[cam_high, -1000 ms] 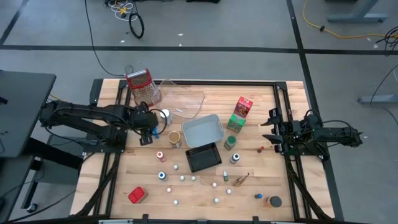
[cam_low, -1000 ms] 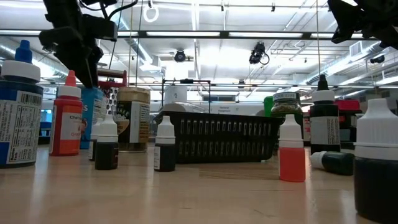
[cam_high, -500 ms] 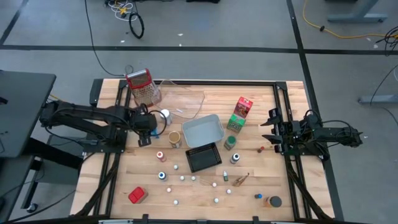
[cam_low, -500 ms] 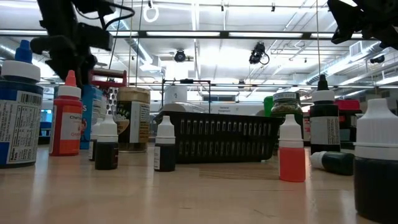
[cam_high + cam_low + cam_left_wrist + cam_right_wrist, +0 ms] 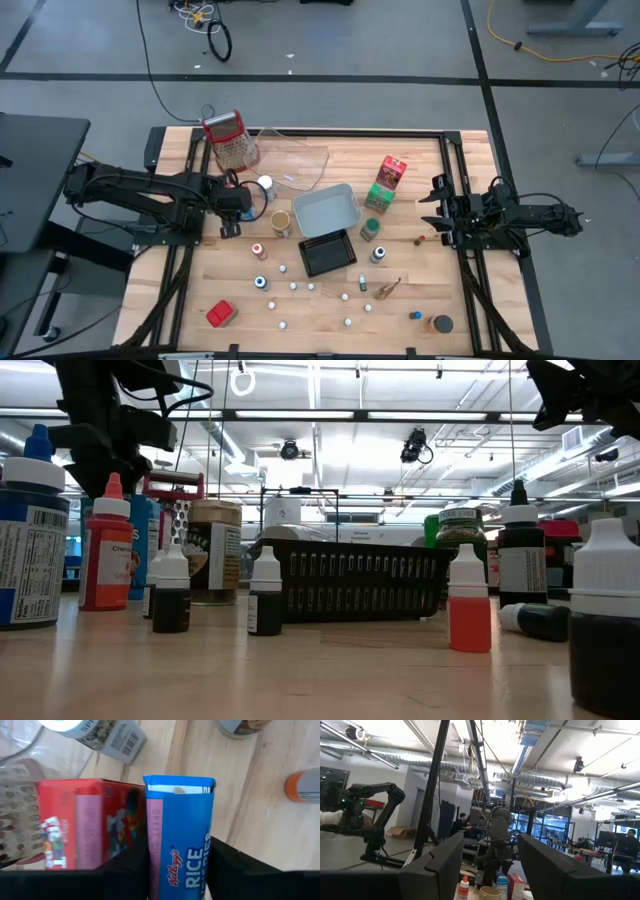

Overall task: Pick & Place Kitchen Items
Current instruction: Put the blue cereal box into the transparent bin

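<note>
- Clamping a blue cardboard cereal carton (image 5: 180, 855), the left gripper (image 5: 232, 208) sits centre-left in the high view; carton's long axis runs out along the fingers.
- Parked at right edge, right gripper (image 5: 444, 213) spread empty.

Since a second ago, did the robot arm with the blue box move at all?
Yes. The left gripper, shut on the blue cereal box, has come down a little toward the table. The right gripper stayed where it was at the right edge, open and holding nothing. The trays, the metal grater and the little bottles have not shifted.
</note>
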### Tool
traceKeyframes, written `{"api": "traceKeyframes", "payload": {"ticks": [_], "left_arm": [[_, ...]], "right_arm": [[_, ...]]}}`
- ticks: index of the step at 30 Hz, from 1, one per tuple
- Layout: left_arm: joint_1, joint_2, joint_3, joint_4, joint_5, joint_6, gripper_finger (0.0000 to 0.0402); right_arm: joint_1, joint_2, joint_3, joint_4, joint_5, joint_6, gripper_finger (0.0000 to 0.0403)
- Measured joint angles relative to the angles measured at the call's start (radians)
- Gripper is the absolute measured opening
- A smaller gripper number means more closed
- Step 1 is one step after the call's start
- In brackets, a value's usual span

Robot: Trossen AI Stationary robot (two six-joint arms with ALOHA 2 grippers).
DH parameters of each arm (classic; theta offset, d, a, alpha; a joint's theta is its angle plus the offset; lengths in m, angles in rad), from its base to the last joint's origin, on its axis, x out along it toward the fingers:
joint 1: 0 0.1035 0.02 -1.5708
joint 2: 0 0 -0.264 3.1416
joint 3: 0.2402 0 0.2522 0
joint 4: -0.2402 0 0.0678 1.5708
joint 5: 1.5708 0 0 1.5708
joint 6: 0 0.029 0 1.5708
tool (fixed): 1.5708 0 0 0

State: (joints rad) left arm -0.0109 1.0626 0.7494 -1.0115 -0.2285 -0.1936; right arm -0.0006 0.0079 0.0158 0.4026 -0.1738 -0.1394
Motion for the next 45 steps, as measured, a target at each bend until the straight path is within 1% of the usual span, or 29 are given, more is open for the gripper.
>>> {"api": "traceKeyframes", "payload": {"ticks": [4, 7, 12, 17, 21, 28, 31, 34, 38, 45], "left_arm": [[0.000, 0.000, 0.000, 0.004, 0.044, -0.024, 0.0115], [0.000, 0.000, 0.000, 0.021, 0.070, -0.048, 0.0101], [0.000, 0.000, 0.018, 0.045, 0.074, -0.058, 0.0096], [0.000, 0.000, 0.100, 0.078, 0.071, -0.063, 0.0097], [0.000, 0.000, 0.185, 0.078, 0.041, -0.051, 0.0095], [0.000, 0.000, 0.318, 0.089, -0.071, -0.033, 0.0101], [0.000, 0.000, 0.352, 0.086, -0.094, -0.032, 0.0102], [0.006, 0.000, 0.373, 0.090, -0.149, -0.031, 0.0102], [0.054, 0.016, 0.376, 0.097, -0.175, -0.031, 0.0102], [0.204, 0.103, 0.376, 0.150, -0.174, 0.021, 0.0102]], "right_arm": [[0.000, 0.000, 0.000, 0.000, 0.000, 0.000, 0.0201], [0.000, 0.000, 0.000, 0.000, 0.000, 0.000, 0.0201], [0.000, 0.000, 0.000, 0.000, 0.000, 0.000, 0.0201], [0.000, 0.000, 0.000, 0.000, 0.000, 0.013, 0.0201], [0.000, 0.000, 0.000, 0.000, 0.000, 0.019, 0.0201], [0.000, 0.000, 0.000, 0.000, 0.000, 0.023, 0.0201], [0.000, 0.000, 0.000, 0.000, 0.000, 0.023, 0.0201], [0.000, 0.000, 0.000, 0.000, 0.000, 0.023, 0.0201], [0.000, 0.000, 0.000, 0.000, 0.000, 0.023, 0.0201], [0.000, 0.000, 0.000, 0.001, 0.000, 0.023, 0.0201]]}}
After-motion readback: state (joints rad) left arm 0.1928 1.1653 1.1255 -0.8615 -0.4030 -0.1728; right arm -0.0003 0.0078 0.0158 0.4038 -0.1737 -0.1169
